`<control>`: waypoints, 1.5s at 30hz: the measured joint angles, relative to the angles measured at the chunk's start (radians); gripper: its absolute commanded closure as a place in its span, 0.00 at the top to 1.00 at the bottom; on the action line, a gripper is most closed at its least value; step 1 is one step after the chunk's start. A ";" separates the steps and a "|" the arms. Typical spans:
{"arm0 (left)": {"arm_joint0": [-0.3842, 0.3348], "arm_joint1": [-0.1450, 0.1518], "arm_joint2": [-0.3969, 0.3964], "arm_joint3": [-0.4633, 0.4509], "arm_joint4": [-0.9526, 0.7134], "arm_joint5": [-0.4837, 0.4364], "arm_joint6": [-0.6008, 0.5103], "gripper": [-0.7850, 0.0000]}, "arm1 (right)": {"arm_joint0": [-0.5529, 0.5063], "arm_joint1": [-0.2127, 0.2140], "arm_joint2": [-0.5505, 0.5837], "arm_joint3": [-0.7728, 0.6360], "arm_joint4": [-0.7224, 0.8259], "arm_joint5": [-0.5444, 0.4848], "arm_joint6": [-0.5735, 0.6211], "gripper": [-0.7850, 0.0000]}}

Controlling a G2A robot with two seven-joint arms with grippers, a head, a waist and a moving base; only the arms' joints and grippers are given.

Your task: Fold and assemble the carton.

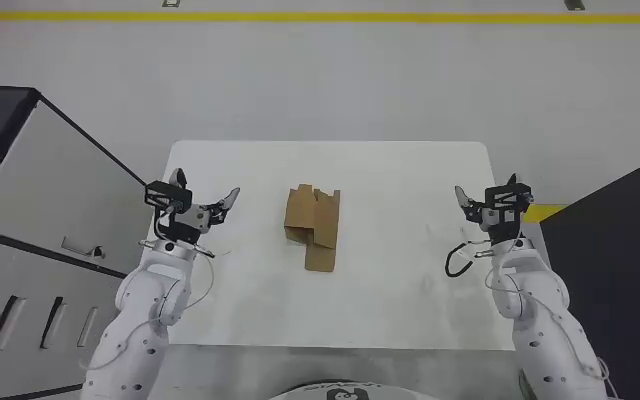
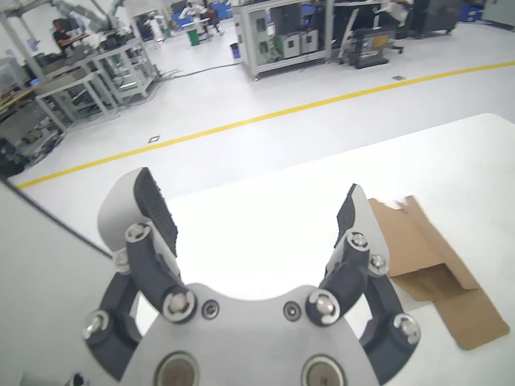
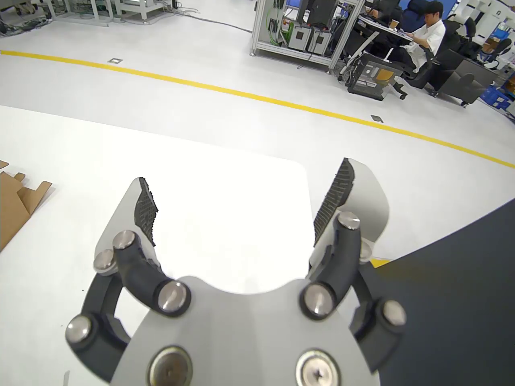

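A flattened brown cardboard carton (image 1: 313, 227) lies in the middle of the white table (image 1: 400, 300), with flaps sticking out at its far and near ends. The left wrist view has the carton (image 2: 426, 267) lying flat just beyond one finger. My left gripper (image 1: 207, 197) hovers over the table's left side, open and holding nothing; its own camera shows it (image 2: 251, 194) with the jaws spread wide. My right gripper (image 1: 489, 194) is at the table's right edge, open and empty (image 3: 245, 180). A corner of the carton (image 3: 16, 206) lies well off to its side.
A dark panel (image 1: 600, 230) stands beside the table's right edge, close to the right arm. A grey cabinet (image 1: 50, 230) adjoins the left edge. A yellow floor line (image 1: 320, 16) runs beyond the table's far side. Bare tabletop surrounds the carton.
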 measured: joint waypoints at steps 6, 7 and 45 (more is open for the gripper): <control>0.000 0.000 0.000 0.001 -0.003 0.003 0.000 1.00 | 0.000 0.000 0.000 0.000 0.000 0.000 0.000 1.00; -0.002 0.000 -0.001 -0.001 0.000 0.002 0.002 1.00 | 0.000 0.000 0.000 0.000 0.000 0.000 0.000 1.00; -0.056 0.009 0.275 -0.062 0.785 -0.085 -0.073 1.00 | 0.000 0.000 0.000 0.000 0.000 0.000 0.000 1.00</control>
